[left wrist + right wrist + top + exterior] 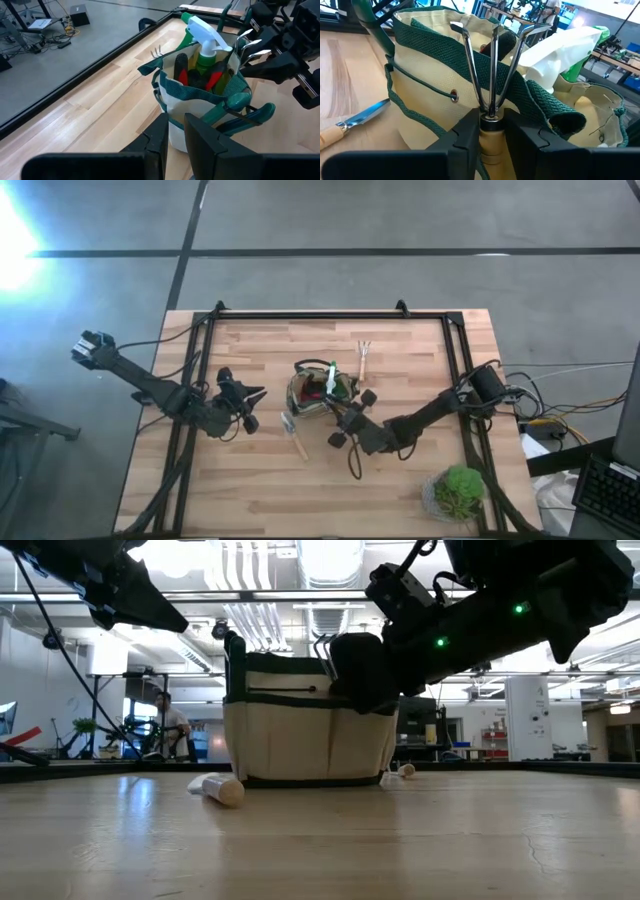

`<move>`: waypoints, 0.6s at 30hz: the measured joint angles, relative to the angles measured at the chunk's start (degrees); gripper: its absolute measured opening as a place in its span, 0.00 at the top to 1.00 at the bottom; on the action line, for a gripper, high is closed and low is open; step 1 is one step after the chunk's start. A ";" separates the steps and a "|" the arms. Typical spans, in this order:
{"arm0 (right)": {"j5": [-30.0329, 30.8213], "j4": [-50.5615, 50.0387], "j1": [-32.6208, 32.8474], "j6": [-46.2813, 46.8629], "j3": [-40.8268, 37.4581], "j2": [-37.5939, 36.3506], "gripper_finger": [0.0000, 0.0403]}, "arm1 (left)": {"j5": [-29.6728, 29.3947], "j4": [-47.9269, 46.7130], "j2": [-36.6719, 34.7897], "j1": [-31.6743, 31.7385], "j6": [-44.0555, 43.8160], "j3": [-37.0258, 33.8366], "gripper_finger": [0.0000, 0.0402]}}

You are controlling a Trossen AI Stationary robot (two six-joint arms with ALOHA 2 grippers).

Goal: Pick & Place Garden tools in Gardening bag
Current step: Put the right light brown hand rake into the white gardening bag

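Note:
The gardening bag [318, 390], cream fabric with dark green trim, stands at mid-table. It holds the green spray bottle with white top [205, 45] and red-and-black tool handles [183, 75]. My right gripper [345, 412] is shut on a wooden-handled fork [490, 75] at the bag's right near rim. My left gripper [258, 393] hovers left of the bag, empty, its fingers [160, 135] shut but for a narrow gap. A wooden-handled trowel [293, 435] lies flat near the bag's near side. A second fork [365, 358] lies flat beyond the bag. My right gripper pinches the fork's wooden handle [491, 145] between its two fingers, just behind the metal collar. The fork lies along the fingers, its three tines [492, 55] pointing ahead at the bag's rim. The fork is lifted clear of the table.
A bushy green potted plant [458, 492] stands at the table's near right corner. A dark frame [310, 314] runs round the tabletop. Bare wood lies near and left of the bag. A person [165, 720] sits in the room far behind.

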 joint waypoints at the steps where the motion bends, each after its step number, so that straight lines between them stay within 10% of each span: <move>1: 0.00 -0.02 -0.01 0.00 0.00 0.00 0.78 | 0.00 -0.01 0.00 0.00 0.00 0.00 0.84; 18: -0.50 -1.02 1.98 0.07 -0.02 -2.98 0.61 | 0.00 -0.08 0.00 0.04 0.00 0.00 0.84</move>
